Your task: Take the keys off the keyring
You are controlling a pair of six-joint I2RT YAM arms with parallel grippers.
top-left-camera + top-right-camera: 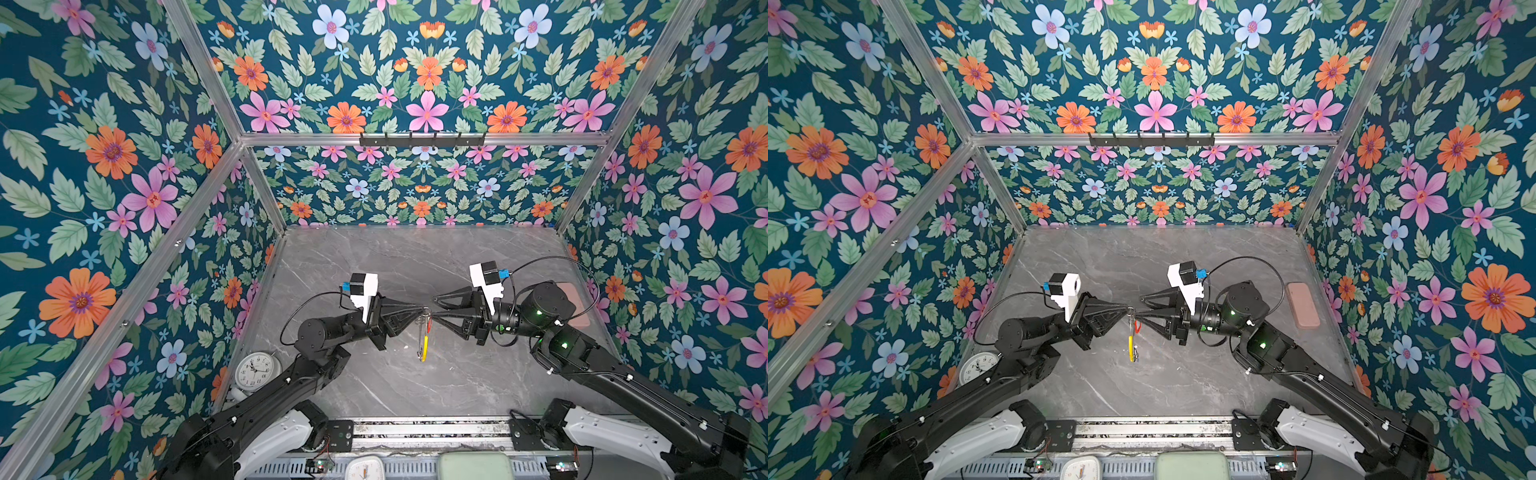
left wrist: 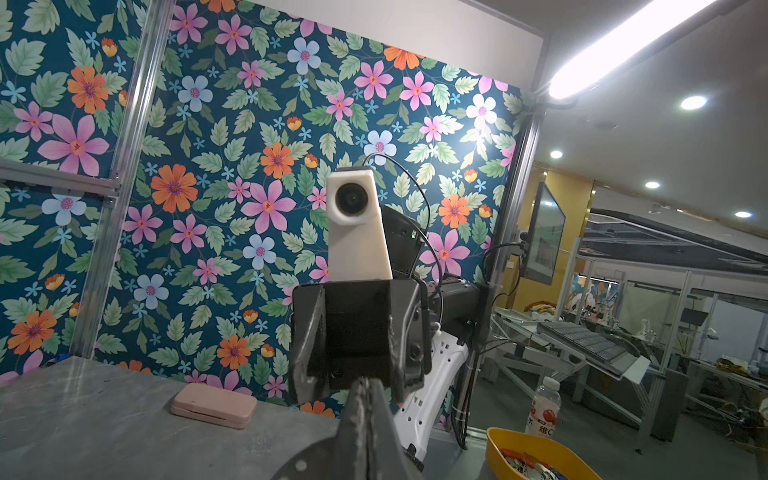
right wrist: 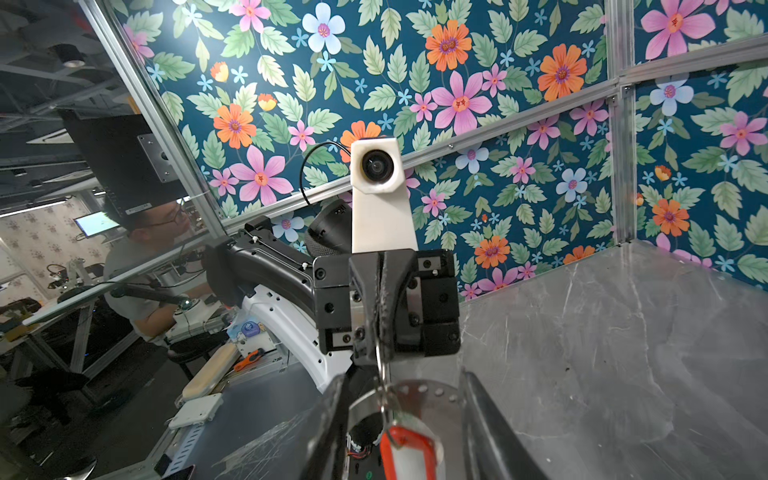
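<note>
In both top views my left gripper [image 1: 423,310] [image 1: 1128,310] is shut on the top of the keyring [image 1: 421,337] [image 1: 1131,341]. The thin hoop hangs edge-on above the grey marble table [image 1: 415,257], its yellow section [image 1: 424,348] low down. A key with a red tag [image 1: 429,322] [image 1: 1137,326] dangles near the top of the ring. My right gripper [image 1: 433,309] [image 1: 1140,309] faces the left one, open. In the right wrist view the red tag [image 3: 405,453] hangs between its spread fingers [image 3: 328,415], touching neither. In the left wrist view the left gripper [image 2: 365,388] is pressed shut and the ring is hidden.
A round white clock [image 1: 254,371] stands at the table's left edge beside the left arm. A pink case [image 1: 1303,305] [image 2: 214,405] lies near the right wall. Floral walls close in three sides. Another clock [image 1: 365,467] and a pale green box [image 1: 473,465] sit at the front rail.
</note>
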